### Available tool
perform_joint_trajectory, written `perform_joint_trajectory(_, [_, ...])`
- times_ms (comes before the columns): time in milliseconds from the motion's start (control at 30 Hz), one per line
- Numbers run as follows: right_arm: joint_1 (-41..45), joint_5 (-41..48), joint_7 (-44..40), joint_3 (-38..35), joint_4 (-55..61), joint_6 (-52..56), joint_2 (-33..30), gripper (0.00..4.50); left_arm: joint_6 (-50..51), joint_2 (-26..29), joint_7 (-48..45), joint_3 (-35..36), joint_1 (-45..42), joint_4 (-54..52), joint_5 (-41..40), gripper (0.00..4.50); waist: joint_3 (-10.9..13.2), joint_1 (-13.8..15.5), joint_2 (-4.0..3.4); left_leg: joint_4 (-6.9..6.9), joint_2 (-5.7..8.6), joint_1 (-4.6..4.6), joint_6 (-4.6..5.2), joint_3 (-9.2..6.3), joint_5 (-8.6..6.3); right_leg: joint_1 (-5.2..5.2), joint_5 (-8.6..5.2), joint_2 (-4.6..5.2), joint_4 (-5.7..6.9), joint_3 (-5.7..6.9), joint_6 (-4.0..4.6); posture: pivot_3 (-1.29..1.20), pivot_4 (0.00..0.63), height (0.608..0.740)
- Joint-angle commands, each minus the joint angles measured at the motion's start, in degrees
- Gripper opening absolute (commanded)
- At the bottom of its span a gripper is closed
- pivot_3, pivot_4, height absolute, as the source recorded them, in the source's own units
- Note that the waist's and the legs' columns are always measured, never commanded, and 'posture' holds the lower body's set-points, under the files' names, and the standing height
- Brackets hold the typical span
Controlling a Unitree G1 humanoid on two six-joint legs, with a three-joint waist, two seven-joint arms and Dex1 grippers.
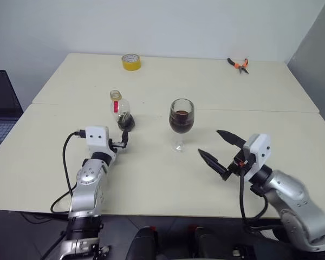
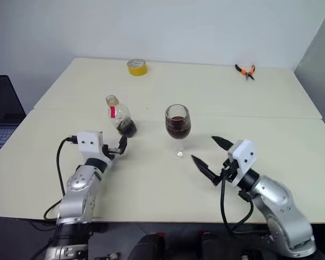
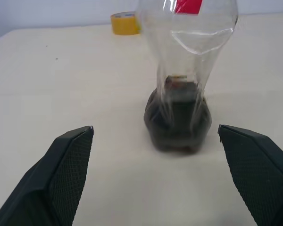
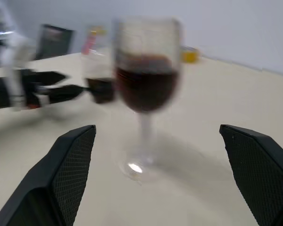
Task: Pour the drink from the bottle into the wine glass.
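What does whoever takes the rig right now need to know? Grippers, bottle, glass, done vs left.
Left gripper: open, holding nothing, just short of the bottle.
Right gripper: open, holding nothing, to the right of the wine glass, apart from it.
Bottle: upright on the table, uncapped, a little dark drink in its base.
Wine glass: upright to the right of the bottle, about half full of the dark drink.
Done: the pour looks made and the bottle is set down.
Left: probably only pulling both arms clear without knocking the glass.
Also on the table: yellow tape roll and pliers at the far edge.
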State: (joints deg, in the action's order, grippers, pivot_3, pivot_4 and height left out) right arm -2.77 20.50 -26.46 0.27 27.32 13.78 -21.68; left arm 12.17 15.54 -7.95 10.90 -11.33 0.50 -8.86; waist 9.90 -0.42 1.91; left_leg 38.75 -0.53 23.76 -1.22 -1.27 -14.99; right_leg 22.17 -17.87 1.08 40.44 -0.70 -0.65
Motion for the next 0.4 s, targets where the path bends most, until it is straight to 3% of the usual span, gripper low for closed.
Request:
perform_joint_trajectory(33, [0.9, -5.5, 8.6, -5.7, -7.5, -12.2, 6.3, 4.5, -1.8, -0.3, 0.7, 1.9, 0.6, -3.6, -0.8, 4.49, 0.0, 0.1, -0.01, 0.0, -0.01, -0.01, 0.0, -0.01, 0.0, 0.0, 0.0, -0.02, 0.01, 0.01, 0.0, 0.0, 0.15, 0.74])
perform_joint_trajectory(167, [1.2, -6.8, 12.5, -10.0, -14.1, -17.9, 10.1, 4.5, -3.6, 0.4, 0.0, 1.6, 1.0, -3.2, 0.4, 4.49, -0.1, 0.3, -0.09, -0.01, 0.01, -0.02, -0.02, 0.05, 0.0, 0.0, 0.0, -0.01, -0.03, -0.05, 0.0, 0.0, 0.15, 0.74])
perform_joint_trajectory(400, [1.9, -6.1, 11.4, -10.5, -16.4, -18.7, 10.0, 4.5, -7.5, 0.6, -0.6, 1.6, 1.0, -2.1, 0.9, 4.49, -0.1, 0.3, -0.13, -0.04, -0.01, -0.03, -0.01, 0.07, 0.0, 0.0, 0.0, -0.02, -0.03, -0.07, 0.0, 0.0, 0.15, 0.74])
